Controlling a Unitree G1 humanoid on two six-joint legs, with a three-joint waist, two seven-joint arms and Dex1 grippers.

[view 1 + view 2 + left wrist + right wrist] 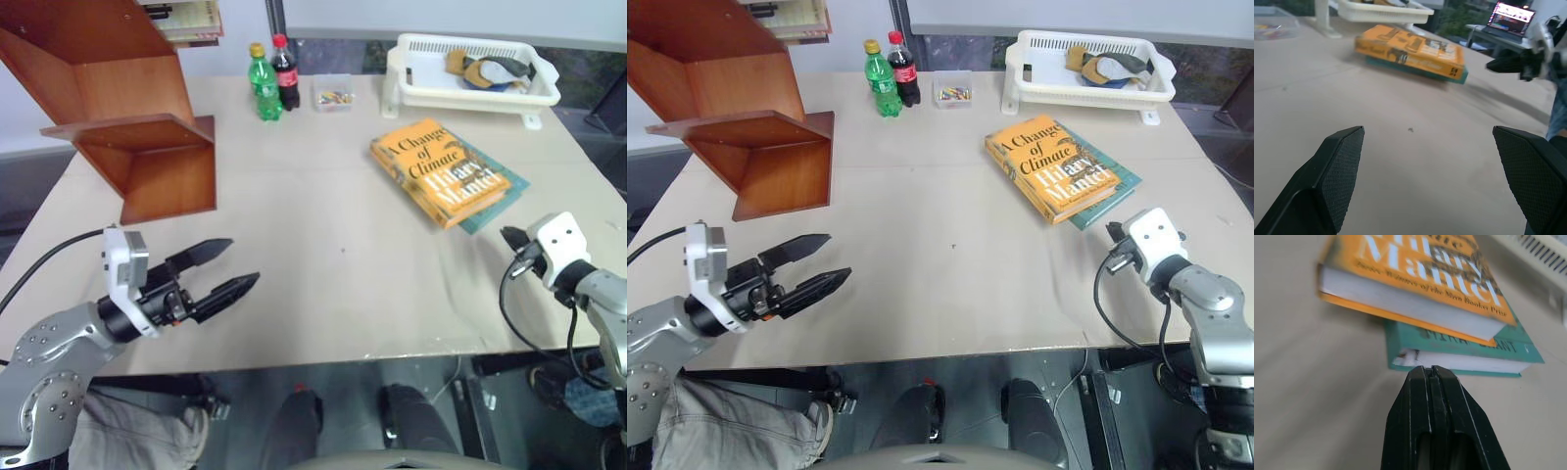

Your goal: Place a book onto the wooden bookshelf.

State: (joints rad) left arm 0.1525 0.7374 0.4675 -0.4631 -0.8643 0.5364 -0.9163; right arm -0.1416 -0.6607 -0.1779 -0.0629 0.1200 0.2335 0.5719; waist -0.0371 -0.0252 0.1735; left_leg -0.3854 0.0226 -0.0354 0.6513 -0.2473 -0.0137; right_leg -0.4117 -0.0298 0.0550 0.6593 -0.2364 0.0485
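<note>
The orange-yellow book (439, 170) lies flat on the table's right side, on top of a thinner teal book (1469, 348). My right gripper (1429, 369) is shut with nothing in it, its tips just short of the teal book's near corner, below the orange book's page edge (1410, 303). My left gripper (241, 264) hovers open over the table's front left, pointing right toward the books, nothing between its fingers (1339, 166). The wooden bookshelf (127, 117) stands at the back left, its lowest ledge (749, 127) bare.
A white basket (470, 69) holding cloth items sits at the back right. A green bottle (263, 83), a cola bottle (285, 71) and a small clear box (333, 93) stand at the back centre. The table's front edge (323, 362) is nearer to me than both grippers.
</note>
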